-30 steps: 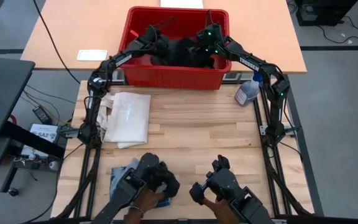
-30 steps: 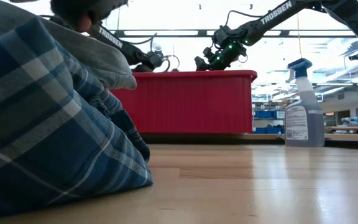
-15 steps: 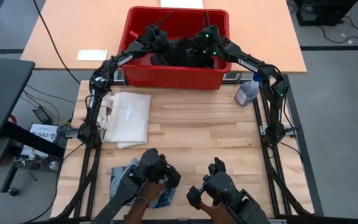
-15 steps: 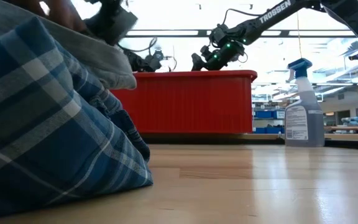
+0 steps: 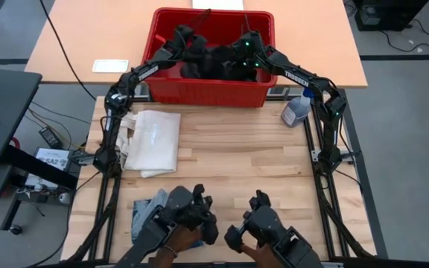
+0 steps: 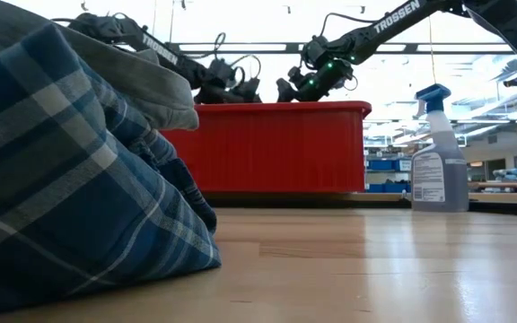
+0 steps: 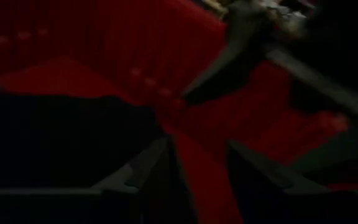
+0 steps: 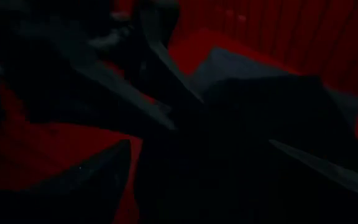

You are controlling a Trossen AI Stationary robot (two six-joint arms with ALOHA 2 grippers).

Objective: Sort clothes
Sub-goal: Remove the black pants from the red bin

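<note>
A heap of black fabric (image 5: 216,63) lies in the red bin (image 5: 207,94) at the table's far edge. Both grippers reach into the bin from either side. My left gripper (image 7: 196,144) hangs open over the bin's red floor, with black fabric (image 7: 48,143) beside it and nothing between its fingers. My right gripper (image 8: 197,146) is wide open, with black fabric (image 8: 229,143) between its fingers. A blue-and-white plaid cloth (image 6: 61,188) lies at the near left under a grey cloth (image 6: 146,85). My right gripper comes down at a slant with an open finger on either side of the black fabric (image 8: 185,180). Whether the fingers touch it, I cannot tell.
A white tote bag (image 5: 153,140) lies flat at the table's left. A spray bottle (image 5: 298,110) stands at the far right beside the bin. A person's hands on dark handles (image 5: 192,223) hover over the near edge. Bare wood lies in the middle.
My left gripper has risen a little inside the bin and tipped up toward level. The person's hands at the near edge have shifted.
</note>
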